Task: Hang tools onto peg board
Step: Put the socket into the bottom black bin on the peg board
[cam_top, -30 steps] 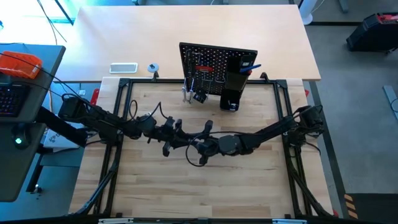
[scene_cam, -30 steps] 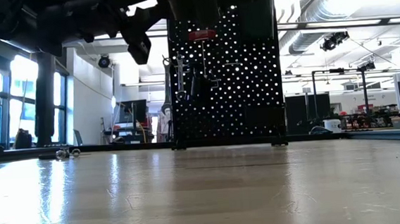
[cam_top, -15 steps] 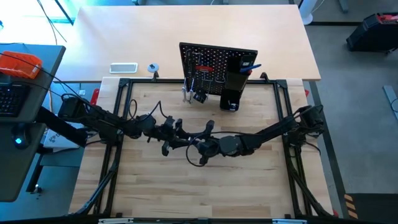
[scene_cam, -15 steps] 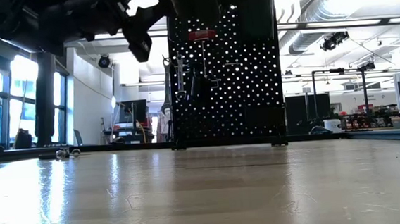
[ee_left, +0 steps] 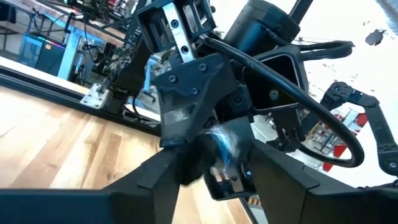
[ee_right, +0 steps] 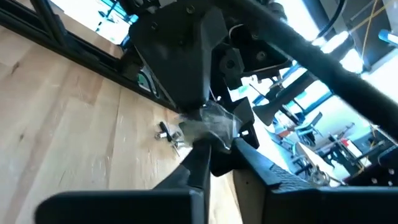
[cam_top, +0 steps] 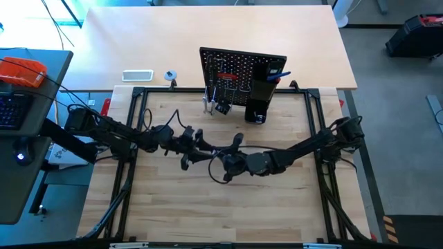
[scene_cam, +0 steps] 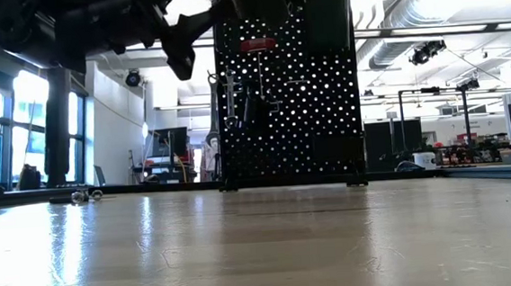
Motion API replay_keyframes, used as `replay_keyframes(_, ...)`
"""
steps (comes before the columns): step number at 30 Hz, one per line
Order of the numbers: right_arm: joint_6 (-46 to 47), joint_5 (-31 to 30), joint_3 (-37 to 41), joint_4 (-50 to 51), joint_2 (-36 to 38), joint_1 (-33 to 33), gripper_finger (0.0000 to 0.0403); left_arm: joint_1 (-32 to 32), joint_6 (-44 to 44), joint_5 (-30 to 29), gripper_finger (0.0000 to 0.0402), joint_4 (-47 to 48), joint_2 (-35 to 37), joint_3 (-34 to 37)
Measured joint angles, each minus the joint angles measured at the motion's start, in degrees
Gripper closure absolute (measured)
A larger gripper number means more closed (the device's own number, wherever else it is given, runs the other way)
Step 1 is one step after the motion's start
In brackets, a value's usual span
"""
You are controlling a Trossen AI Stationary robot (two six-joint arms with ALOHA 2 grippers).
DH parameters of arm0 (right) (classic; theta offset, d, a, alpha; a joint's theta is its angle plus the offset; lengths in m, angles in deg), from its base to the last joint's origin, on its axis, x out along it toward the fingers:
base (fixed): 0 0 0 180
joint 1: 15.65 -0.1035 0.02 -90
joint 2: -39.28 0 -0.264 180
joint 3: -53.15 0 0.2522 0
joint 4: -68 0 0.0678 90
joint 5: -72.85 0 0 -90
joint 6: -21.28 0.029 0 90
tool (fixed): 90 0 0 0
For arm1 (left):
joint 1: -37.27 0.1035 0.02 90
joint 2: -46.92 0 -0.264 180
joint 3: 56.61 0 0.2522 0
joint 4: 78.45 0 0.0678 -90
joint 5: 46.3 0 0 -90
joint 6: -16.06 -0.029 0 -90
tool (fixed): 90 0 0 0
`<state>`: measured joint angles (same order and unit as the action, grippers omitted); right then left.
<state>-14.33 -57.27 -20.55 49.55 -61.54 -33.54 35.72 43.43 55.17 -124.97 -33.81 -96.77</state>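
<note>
A handover in mid-air over the middle of the table [cam_top: 173, 214] looks to be the step in hand. From the left, the left gripper [cam_top: 201, 144] reaches toward centre with its fingers [ee_left: 158, 180] spread wide, standing off to either side of a small shiny piece [ee_right: 214, 123]. From the right, the right gripper [cam_top: 223, 158] meets it nose to nose, its 2 fingers [ee_right: 198, 163] drawn narrow and apparently pinching that piece. I judge the piece is passing to the right arm.

The next move calls for the left arm to back away without brushing the piece. The right arm must then carry it to the peg board [cam_top: 235, 66] at the table's far edge and find a free hook or the holder. The grip is only a fingertip pinch, so a slow, level carry seems wise.

The piece itself is small, pale and glinting, with a bluish sheen in the left wrist view. Which tool it is I cannot tell.

The peg board stands upright and already holds several tools. At its lower left hang a silver wrench [cam_top: 208, 104] and a black C-clamp [cam_top: 222, 107]. A red-handled screwdriver [cam_top: 227, 75] lies across the upper middle. At the right stands the tall black box holder [cam_top: 259, 93], with a blue T-handle hex key [cam_top: 280, 75] poking out of it.
</note>
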Motion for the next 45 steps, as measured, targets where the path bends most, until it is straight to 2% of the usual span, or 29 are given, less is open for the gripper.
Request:
replay_keyframes(6,0.6,-2.3,0.0,0.3,0.1,0.0,0.04,0.9,0.5,0.0,0.0199,0.3,0.0,0.1)
replay_keyframes(15,1.3,-3.9,-0.1,2.1,0.1,0.1,0.0403,1.6,0.6,0.2,0.0191,1.5,0.0,0.0)
replay_keyframes(18,6.1,-4.9,0.0,9.1,0.9,-0.2,0.0398,1.7,0.0,3.1,0.0191,7.2,0.1,0.0)
replay_keyframes(21,14.1,-4.1,0.0,17.7,1.8,-0.4,0.0394,1.1,-4.0,5.9,0.0194,19.3,0.1,0.1)
replay_keyframes(24,22.7,1.5,0.0,27.3,2.0,-0.4,0.0393,-1.0,-8.1,2.3,0.0198,31.6,0.0,0.1)
replay_keyframes(27,29.8,18.1,0.3,33.0,1.7,0.2,0.0388,-5.6,-11.5,-2.2,0.02,37.0,0.0,0.1)
replay_keyframes(29,32.3,27.6,1.5,31.3,0.8,0.0,0.0371,-9.7,-13.2,-6.4,0.02,37.0,0.0,0.1)
replay_keyframes(31,33.6,31.2,2.8,29.6,-0.7,-1.1,0.0342,-13.3,-14.8,-13.2,0.02,36.0,0.0,0.1)
replay_keyframes(33,34.4,29.8,3.8,29.0,-2.0,-2.4,0.0306,-16.1,-15.9,-20.2,0.02,34.8,-0.6,0.1)
replay_keyframes(35,34.7,26.4,4.2,28.5,-2.6,-3.4,0.0267,-17.7,-16.1,-23.5,0.02,34.0,-1.5,0.1)
replay_keyframes(37,34.8,22.9,4.5,28.1,-2.7,-4.1,0.0228,-18.3,-15.1,-24.1,0.02,32.1,-3.3,0.1)
replay_keyframes(40,35.7,22.1,4.6,27.7,-2.7,-4.1,0.0184,-18.5,-13.5,-24.0,0.0201,29.7,-6.8,0.1)
replay_keyframes(45,38.5,29.4,4.5,31.2,-4.4,-2.1,0.0167,-18.5,-12.2,-22.2,0.0201,22.5,-12.1,0.0)
